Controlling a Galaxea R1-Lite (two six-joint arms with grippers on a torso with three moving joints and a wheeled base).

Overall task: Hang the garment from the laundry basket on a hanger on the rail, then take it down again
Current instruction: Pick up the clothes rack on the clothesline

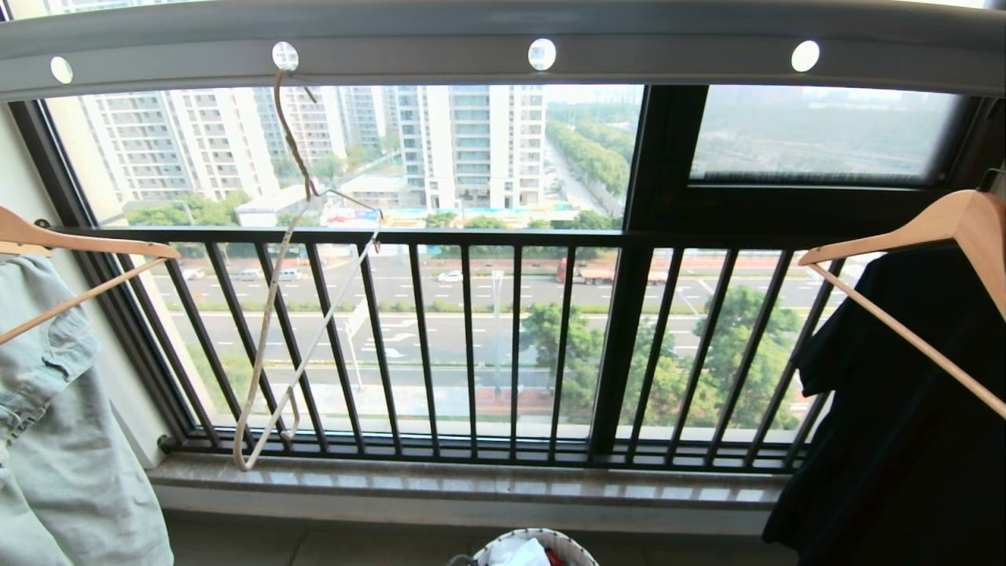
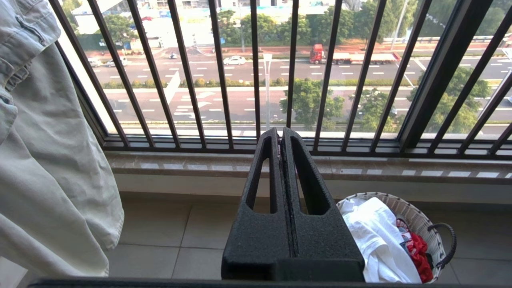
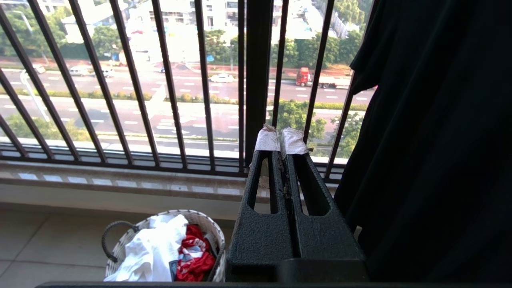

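Observation:
The white garment [image 2: 376, 236] lies crumpled in the round white woven laundry basket [image 2: 416, 210] on the tiled floor below the window sill; it also shows as the garment [image 3: 148, 248] in the basket [image 3: 208, 226] and the basket rim [image 1: 566, 540]. The thin cream hanger [image 1: 302, 314] dangles tilted by its hook from a hole in the pale grey rail [image 1: 503, 39]. My left gripper [image 2: 280, 134] is shut and holds nothing, above the floor left of the basket. My right gripper [image 3: 281, 138], its tips wrapped in white tape, is shut and holds nothing, right of the basket. Neither arm shows in the head view.
A red garment [image 3: 196, 252] lies beside the white one in the basket. A pale denim piece [image 1: 55, 409] hangs on a wooden hanger [image 1: 78, 244] at the left; a dark garment [image 1: 904, 409] hangs on a wooden hanger [image 1: 943, 228] at the right. Black window bars [image 1: 471, 346] stand behind.

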